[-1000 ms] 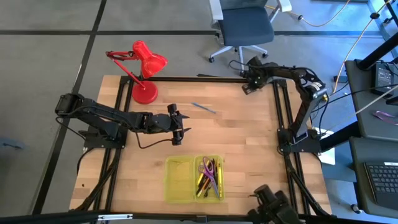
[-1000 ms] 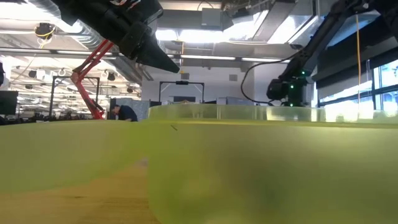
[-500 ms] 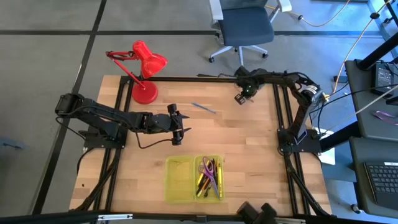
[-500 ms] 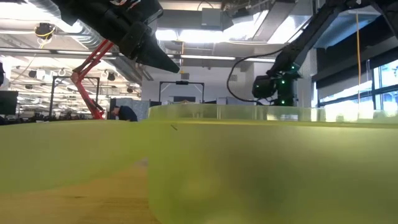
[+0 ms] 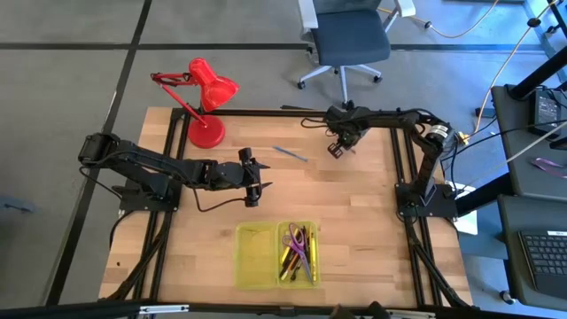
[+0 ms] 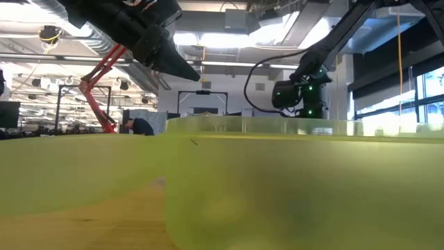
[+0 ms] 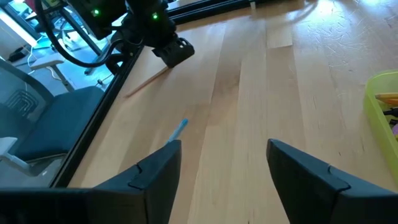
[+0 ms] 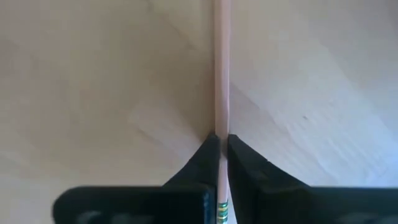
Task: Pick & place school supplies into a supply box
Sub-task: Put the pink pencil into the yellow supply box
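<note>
- High view: right end effector [image 5: 335,149] at table [image 5: 354,221] far edge; left end effector [image 5: 257,184] mid-table; supply box [image 5: 275,254] open near front edge, supplies inside.
- Left wrist view: fingers [image 7: 155,171] spread; blue pen [image 7: 178,130] on table.
- Right wrist view: fingers [image 8: 208,152] pinching tan pencil [image 8: 221,74].

You find no readable text, label, brand, number or sign in any view. The pencil [image 8: 221,93] carries green and yellow bands near its end, but no lettering that you can make out on them.
</note>
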